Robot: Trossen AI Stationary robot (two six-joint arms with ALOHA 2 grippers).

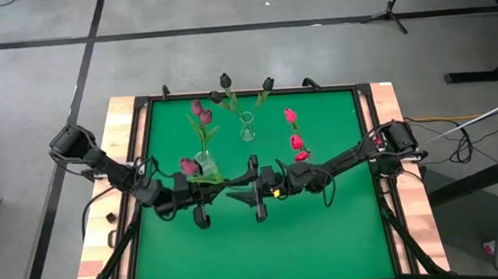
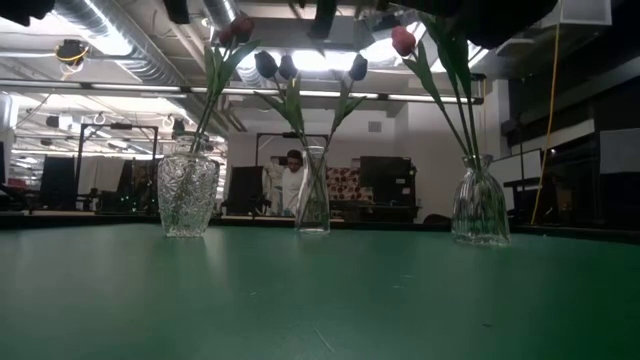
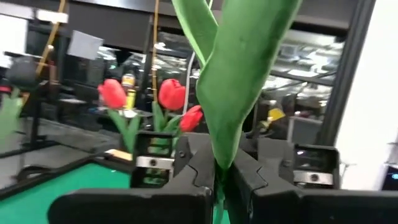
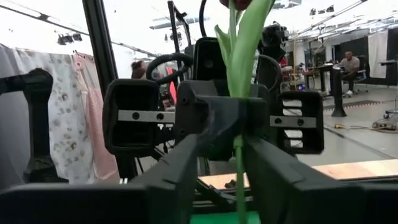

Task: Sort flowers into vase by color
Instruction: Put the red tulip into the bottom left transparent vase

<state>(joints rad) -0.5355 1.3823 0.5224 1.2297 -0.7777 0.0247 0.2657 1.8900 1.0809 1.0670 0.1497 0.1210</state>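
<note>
Both grippers meet over the near middle of the green table [image 1: 327, 231]. From the left, the left gripper [image 3: 222, 177] has its fingers [image 3: 196, 174] pressed narrow on the stem and leaf of a magenta tulip [image 1: 189, 166], which rises straight up between them, its head just left of the fingertips. From the right, the right gripper [image 4: 239, 168] has its fingers [image 4: 180, 171] set to either side of the same stem [image 4: 239, 180], which runs close along the right-hand finger. Whether they touch it I cannot tell.

Three glass vases stand farther back. The left vase [image 2: 187, 195], just behind the left gripper, holds two magenta tulips [image 1: 201, 112]. The middle vase [image 2: 313, 205], farthest back, holds three near-black tulips [image 2: 285, 67]. The right vase [image 2: 480, 203] holds three bright pink-red tulips [image 1: 295, 140], close behind the right arm.

A person [image 2: 293, 180] stands in the room beyond the table, and another person [image 4: 350, 65] sits farther off.
</note>
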